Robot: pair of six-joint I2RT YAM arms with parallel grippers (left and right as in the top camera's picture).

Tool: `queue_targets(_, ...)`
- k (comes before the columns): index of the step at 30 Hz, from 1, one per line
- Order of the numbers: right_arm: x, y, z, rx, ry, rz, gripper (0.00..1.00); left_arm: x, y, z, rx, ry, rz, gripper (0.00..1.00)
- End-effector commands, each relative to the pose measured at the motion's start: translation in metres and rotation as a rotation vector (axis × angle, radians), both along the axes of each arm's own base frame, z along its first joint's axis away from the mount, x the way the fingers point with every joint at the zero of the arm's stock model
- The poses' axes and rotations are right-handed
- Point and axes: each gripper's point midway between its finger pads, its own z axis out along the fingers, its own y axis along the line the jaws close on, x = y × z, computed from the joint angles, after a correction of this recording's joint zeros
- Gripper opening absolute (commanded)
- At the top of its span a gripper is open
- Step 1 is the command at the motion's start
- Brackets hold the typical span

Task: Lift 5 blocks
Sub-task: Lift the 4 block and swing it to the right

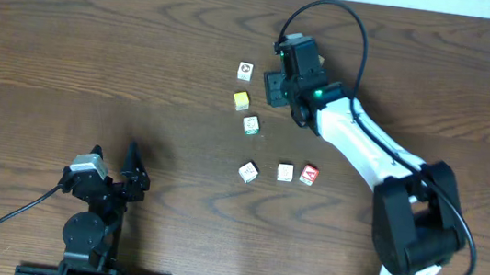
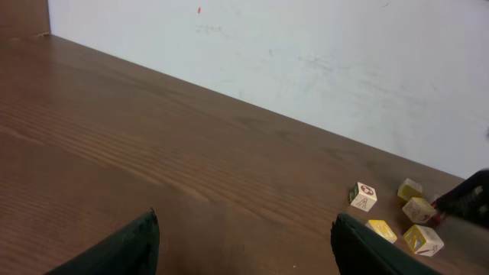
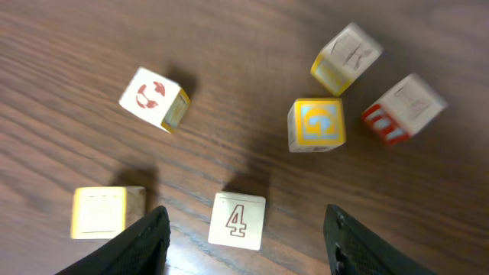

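1. Wooden blocks (image 1: 248, 171) flat on table (image 1: 98, 47), spread 5 to 9 o'clock from right fingers (image 3: 145, 244).
2. We see right fingers spread, "4" block (image 3: 238, 221) between, unpinched.
3. Left fingers (image 2: 130, 248) spread, empty.

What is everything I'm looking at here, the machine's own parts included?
Table: one, brown wood, under everything.
Wall: one, white, beyond the table's far edge.
Pale picture blocks: several, white or cream, scattered mid-table; they include the red-faced block and the green-trimmed block.
Yellow block: one, among the upper blocks.
Cables: black, one on each arm.
Left arm: black, near edge; left end effector open, empty.
Right arm: white and black, reaching to the blocks; right end effector open, empty.
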Motion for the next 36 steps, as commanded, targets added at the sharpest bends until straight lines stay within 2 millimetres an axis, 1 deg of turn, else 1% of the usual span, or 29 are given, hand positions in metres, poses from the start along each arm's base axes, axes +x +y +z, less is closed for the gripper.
queue_targets(1,-0.001,0.003,-0.028,-0.027,0.038,0.005,0.62,-0.001,0.003,-0.017,0.003,0.053,0.015,0.72)
queue_targets(4,-0.002,0.005,-0.041,-0.035,0.055,0.009,0.62,-0.001,0.003,-0.017,0.003,0.053,0.015,0.72)
queue_targets(7,-0.002,0.005,-0.048,-0.039,0.064,0.009,0.61,-0.001,0.003,-0.017,0.003,0.053,0.015,0.72)
queue_targets(9,-0.002,0.004,-0.053,-0.044,0.071,0.009,0.59,-0.001,0.003,-0.017,0.003,0.053,0.015,0.73)
queue_targets(10,-0.003,0.004,-0.057,-0.047,0.077,0.009,0.54,-0.001,0.003,-0.017,0.003,0.053,0.015,0.73)
queue_targets(11,-0.003,0.004,-0.060,-0.050,0.083,0.009,0.53,-0.001,0.003,-0.017,0.003,0.053,0.015,0.72)
queue_targets(15,-0.004,0.003,-0.066,-0.055,0.093,0.009,0.50,-0.001,0.003,-0.017,0.003,0.053,0.015,0.72)
queue_targets(18,-0.004,0.004,-0.066,-0.056,0.093,0.009,0.54,-0.001,0.003,-0.017,0.003,0.053,0.015,0.73)
queue_targets(21,-0.004,0.004,-0.066,-0.055,0.092,0.010,0.53,-0.001,0.003,-0.017,0.003,0.053,0.015,0.72)
queue_targets(22,-0.004,0.004,-0.066,-0.055,0.092,0.010,0.44,-0.001,0.003,-0.017,0.003,0.053,0.015,0.72)
queue_targets(28,-0.005,0.004,-0.066,-0.055,0.094,0.010,0.29,-0.001,0.003,-0.017,0.003,0.053,0.015,0.73)
queue_targets(32,-0.007,0.006,-0.068,-0.060,0.100,0.015,0.24,-0.001,0.003,-0.017,0.003,0.053,0.015,0.73)
queue_targets(36,-0.007,0.009,-0.063,-0.056,0.093,0.021,0.23,-0.001,0.003,-0.017,0.003,0.053,0.015,0.72)
